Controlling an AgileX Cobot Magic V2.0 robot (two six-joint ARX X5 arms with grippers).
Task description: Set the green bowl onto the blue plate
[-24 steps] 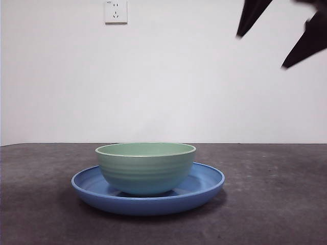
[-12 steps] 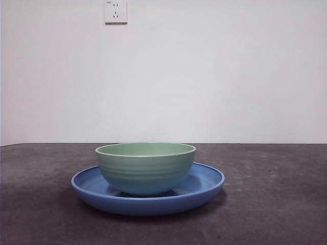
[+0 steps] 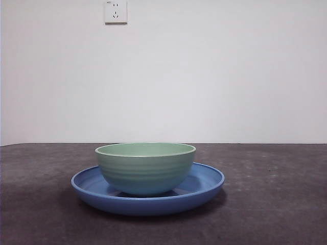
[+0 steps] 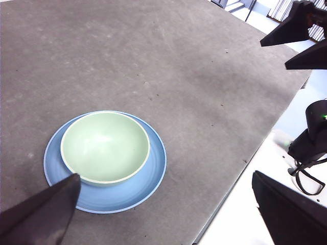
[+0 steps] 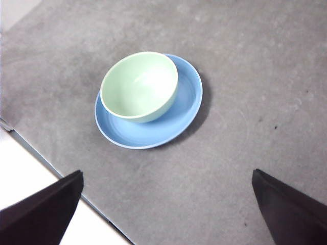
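The green bowl point(image 3: 145, 167) sits upright inside the blue plate point(image 3: 207, 179), off-centre toward one rim; both tools hang high and well apart from it, left tool point(image 4: 163, 204) and right tool point(image 5: 166, 204) spread wide, holding nothing; job looks done.

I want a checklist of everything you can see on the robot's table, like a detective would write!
Surface: dark grey table, speckled, bare around the dishes.
Job's things: green bowl sits upright inside the blue plate, empty.
Clutter: nothing seen.
Grippers: left gripper and right gripper both open, holding nothing, well above the table.
Cables: black cable beside the table, by the right arm's base.
Surroundings: white wall with a socket.
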